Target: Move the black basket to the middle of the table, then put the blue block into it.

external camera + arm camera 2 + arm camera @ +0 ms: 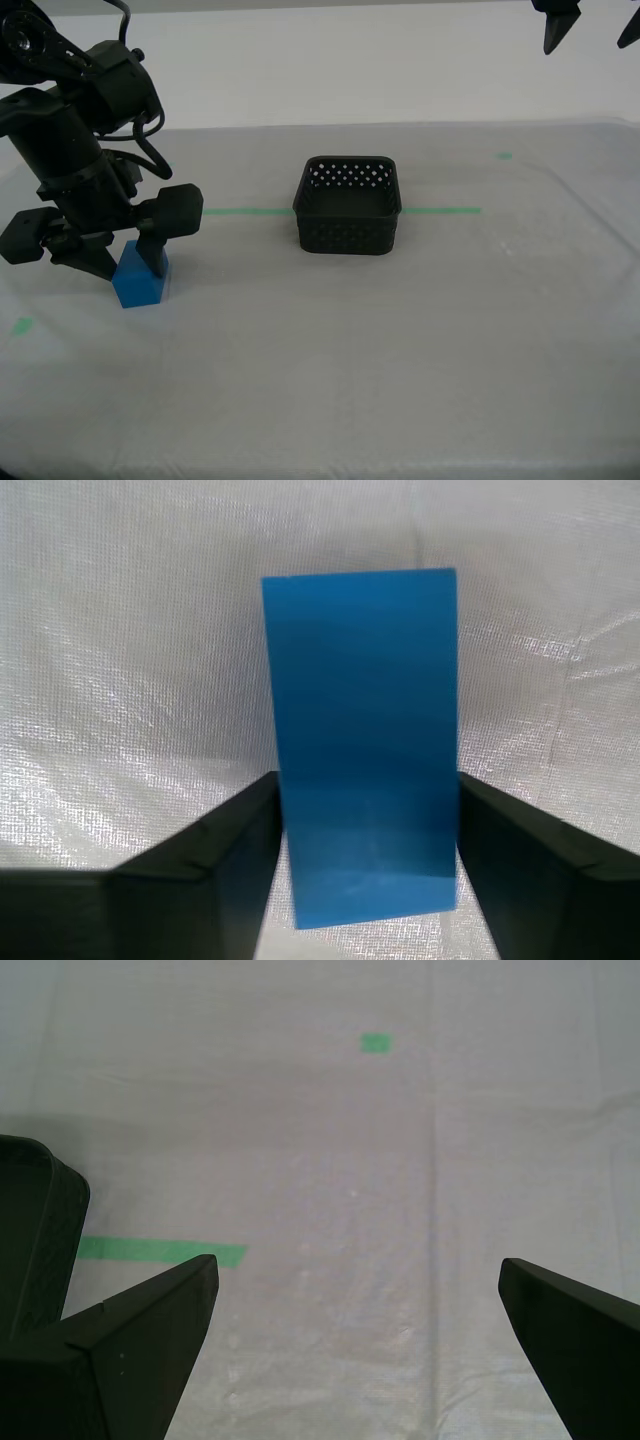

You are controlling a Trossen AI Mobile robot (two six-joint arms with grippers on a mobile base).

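The blue block [140, 285] stands on the table [400, 360] at the exterior view's left. My second gripper [130, 268] reaches down over it, and in the second wrist view the blue block [365, 740] fills the gap of my second gripper [368, 780], both fingers pressed against its sides. The black basket [346, 232] sits upright and empty near the middle of the table, across the green tape line [440, 210]. My first gripper [592, 35] hangs open high at the exterior view's top right; in the first wrist view my first gripper [355, 1263] holds nothing, with the basket's corner [35, 1230] beside it.
Small green tape marks lie on the sheeting: one tape mark [505, 155] behind the basket toward the exterior view's right, another tape mark [20, 325] at its left edge. The first wrist view shows the tape line [160, 1250] and a green mark [376, 1043].
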